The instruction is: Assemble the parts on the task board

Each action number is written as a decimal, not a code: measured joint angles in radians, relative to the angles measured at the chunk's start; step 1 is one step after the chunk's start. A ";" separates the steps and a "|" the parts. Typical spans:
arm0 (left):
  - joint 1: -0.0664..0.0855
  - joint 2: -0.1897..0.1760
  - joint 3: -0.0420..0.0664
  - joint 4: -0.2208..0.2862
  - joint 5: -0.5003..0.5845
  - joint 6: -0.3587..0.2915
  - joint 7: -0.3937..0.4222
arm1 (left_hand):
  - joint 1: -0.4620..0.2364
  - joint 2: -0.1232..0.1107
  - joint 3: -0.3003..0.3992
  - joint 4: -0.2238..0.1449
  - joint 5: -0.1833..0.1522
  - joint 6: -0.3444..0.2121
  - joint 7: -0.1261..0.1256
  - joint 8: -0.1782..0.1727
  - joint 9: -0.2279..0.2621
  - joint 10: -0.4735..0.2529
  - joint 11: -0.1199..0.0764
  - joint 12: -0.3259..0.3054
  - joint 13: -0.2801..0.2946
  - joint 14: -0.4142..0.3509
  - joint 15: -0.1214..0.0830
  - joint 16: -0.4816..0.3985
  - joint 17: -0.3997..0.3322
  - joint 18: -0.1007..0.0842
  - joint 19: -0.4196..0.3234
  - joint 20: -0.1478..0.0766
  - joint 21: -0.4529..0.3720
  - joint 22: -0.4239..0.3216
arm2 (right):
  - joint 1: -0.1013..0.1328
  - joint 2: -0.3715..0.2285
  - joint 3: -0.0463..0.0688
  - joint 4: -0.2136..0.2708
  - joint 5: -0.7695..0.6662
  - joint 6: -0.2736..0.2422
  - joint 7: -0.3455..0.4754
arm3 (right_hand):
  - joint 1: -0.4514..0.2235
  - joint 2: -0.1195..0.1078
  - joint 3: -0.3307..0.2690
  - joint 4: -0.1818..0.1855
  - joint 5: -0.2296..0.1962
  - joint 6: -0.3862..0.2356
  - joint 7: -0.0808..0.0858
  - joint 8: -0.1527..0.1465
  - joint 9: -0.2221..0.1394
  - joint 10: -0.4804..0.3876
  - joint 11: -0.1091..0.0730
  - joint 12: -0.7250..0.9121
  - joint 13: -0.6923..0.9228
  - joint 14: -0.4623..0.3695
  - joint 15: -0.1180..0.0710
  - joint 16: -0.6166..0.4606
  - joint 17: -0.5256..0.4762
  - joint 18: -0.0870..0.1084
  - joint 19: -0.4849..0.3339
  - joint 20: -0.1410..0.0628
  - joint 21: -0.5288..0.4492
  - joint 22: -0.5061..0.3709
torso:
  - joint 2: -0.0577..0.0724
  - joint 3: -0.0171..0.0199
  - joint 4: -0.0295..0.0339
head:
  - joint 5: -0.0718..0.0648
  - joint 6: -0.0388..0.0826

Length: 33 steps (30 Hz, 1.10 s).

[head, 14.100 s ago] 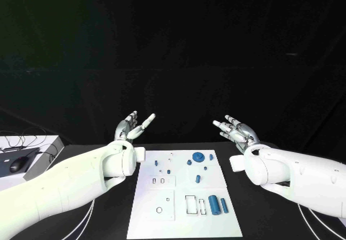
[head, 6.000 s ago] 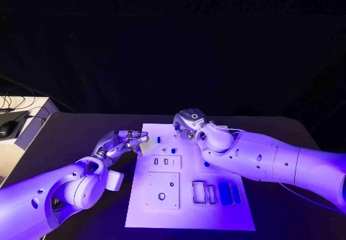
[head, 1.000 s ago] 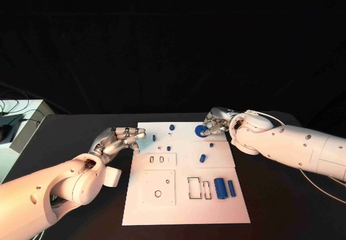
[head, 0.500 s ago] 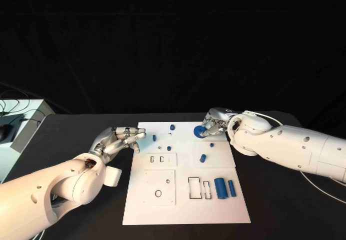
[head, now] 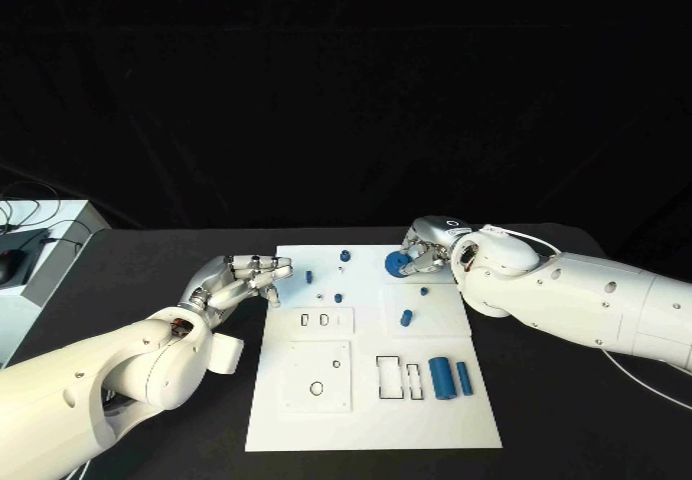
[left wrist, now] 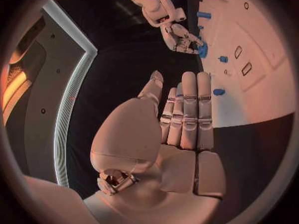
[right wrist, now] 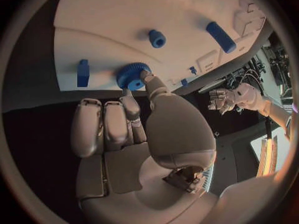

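I count two blue cylinders [head: 451, 377] near the task board's [head: 372, 420] right edge. My right hand [head: 423, 249] pinches the blue gear [head: 398, 263] at its far edge; my right wrist view shows the thumb [right wrist: 151, 82] on the gear's toothed rim. My left hand [head: 238, 279] hangs empty, fingers loosely curled, off the left edge.

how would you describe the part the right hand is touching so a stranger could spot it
Start at the white task board mid-table and go to its far right corner, where the right hand reaches in. At its fingertips is the blue gear: a round, ridged disc, wider than the slim blue pegs around it.
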 measured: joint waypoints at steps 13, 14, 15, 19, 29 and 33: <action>0.000 -0.002 0.000 0.000 0.000 0.000 0.000 | 0.000 0.000 0.000 0.000 0.000 0.000 0.000 0.000 0.000 0.000 0.000 0.000 0.000 0.000 0.000 0.000 0.000 0.000 0.000 0.000 0.000 0.000 | -0.002 -0.028 -0.001 0.080 -0.041 -0.052 -0.009 | -0.004 0.004 -0.006 0.003 -0.004 0.002 0.002 0.003 0.005 0.002 0.002 0.000 0.000 -0.001 0.000 0.000 0.004 0.000 -0.001 -0.006 0.000 0.000 | 0.001 0.0000 -0.0005 | 0.002 0.002; 0.000 -0.002 0.000 0.000 0.000 0.000 0.000 | 0.000 0.000 0.000 0.000 0.000 0.000 0.000 0.000 0.000 0.000 0.000 0.000 0.000 0.000 0.000 0.000 0.000 0.000 0.000 0.000 0.000 0.000 | -0.002 -0.029 -0.001 0.088 -0.045 -0.056 -0.010 | -0.004 0.004 -0.006 0.003 -0.004 0.002 0.002 0.003 0.005 0.002 0.002 0.000 0.000 -0.001 0.000 0.000 0.004 0.000 -0.001 -0.007 0.000 0.000 | 0.001 0.0000 -0.0009 | 0.002 0.002; 0.000 -0.002 0.000 0.000 0.000 0.000 0.000 | 0.000 0.000 0.000 0.000 0.000 0.000 0.000 0.000 0.000 0.000 0.000 0.000 0.000 0.000 0.000 0.000 0.000 0.000 0.000 0.000 0.000 0.000 | -0.002 -0.030 -0.001 0.096 -0.049 -0.061 -0.010 | -0.004 0.003 -0.009 0.006 -0.004 0.002 0.002 0.003 0.005 0.002 0.002 0.000 0.001 -0.001 0.000 0.000 0.004 0.000 -0.001 -0.007 0.004 0.000 | 0.001 0.0000 -0.0015 | 0.002 0.002; 0.000 -0.002 0.000 0.000 0.000 0.000 0.000 | 0.000 0.000 0.000 0.000 0.000 0.000 0.000 0.000 0.000 0.000 0.000 0.000 0.000 0.000 0.000 0.000 0.000 0.000 0.000 0.000 0.000 0.000 | -0.002 -0.028 -0.001 0.117 -0.065 -0.078 -0.011 | -0.004 0.003 -0.009 0.006 -0.004 0.002 0.002 0.003 0.005 0.002 0.002 -0.002 0.001 -0.001 0.000 0.000 0.005 0.000 -0.001 -0.006 0.004 0.000 | 0.001 -0.0001 -0.0018 | 0.002 0.003; 0.000 -0.001 0.000 0.000 0.000 0.000 0.000 | 0.000 0.000 0.000 0.000 0.000 0.000 0.000 0.000 0.000 0.000 0.000 0.000 0.000 0.000 0.000 0.000 0.000 0.000 0.000 0.000 0.000 -0.001 | -0.003 0.018 0.000 0.131 -0.106 -0.106 -0.016 | -0.008 -0.001 -0.007 0.019 -0.004 0.003 0.002 0.003 0.002 0.003 0.003 -0.008 0.002 0.000 0.000 0.000 0.006 0.000 -0.001 -0.006 0.004 0.000 | 0.001 0.0001 0.0008 | 0.000 0.004; 0.000 -0.001 0.000 0.000 0.000 0.000 0.000 | 0.000 0.000 0.000 0.000 0.000 0.000 0.000 0.000 0.000 0.000 0.000 0.000 0.000 0.000 0.000 0.000 0.000 0.000 0.000 0.000 0.000 -0.001 | -0.007 0.042 0.000 0.121 -0.119 -0.112 -0.017 | -0.008 -0.001 -0.006 0.022 -0.006 0.002 0.002 0.002 0.000 0.003 0.004 -0.009 0.003 0.000 0.000 0.000 0.007 0.000 -0.001 -0.006 0.004 -0.001 | 0.001 -0.0001 0.0006 | 0.000 0.005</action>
